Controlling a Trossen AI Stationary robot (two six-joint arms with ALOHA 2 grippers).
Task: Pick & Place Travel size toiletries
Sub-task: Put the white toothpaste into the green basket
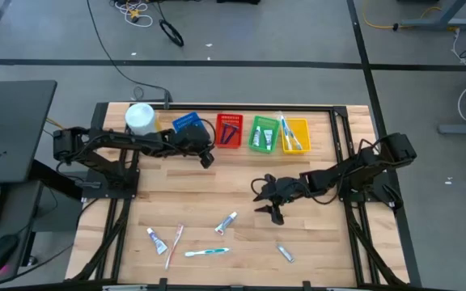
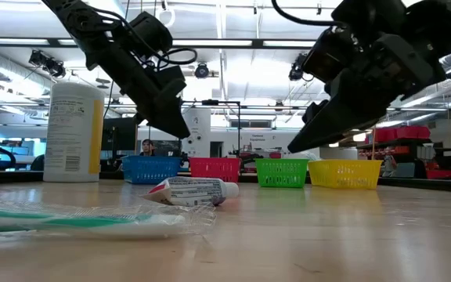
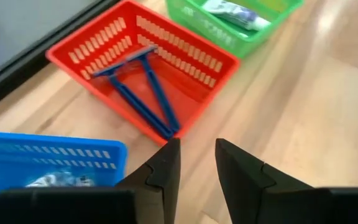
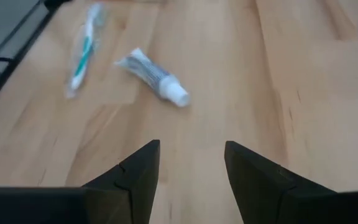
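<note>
Toiletries lie loose on the table's (image 1: 330,234) near half: a tube (image 1: 226,221), a toothbrush (image 1: 207,252), another tube (image 1: 155,239) and more. Razors (image 3: 143,93) sit in the red basket (image 1: 229,130) along the far edge. The left gripper (image 1: 205,155) hangs just before the baskets, jaws slightly parted, empty. The right gripper (image 1: 275,212) hovers over bare mid-table, jaws open.

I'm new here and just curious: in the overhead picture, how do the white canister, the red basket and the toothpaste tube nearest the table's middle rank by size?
1. Red basket and white canister: look about alike from above, so I won't rank them.
2. Toothpaste tube: clearly smallest.
</note>
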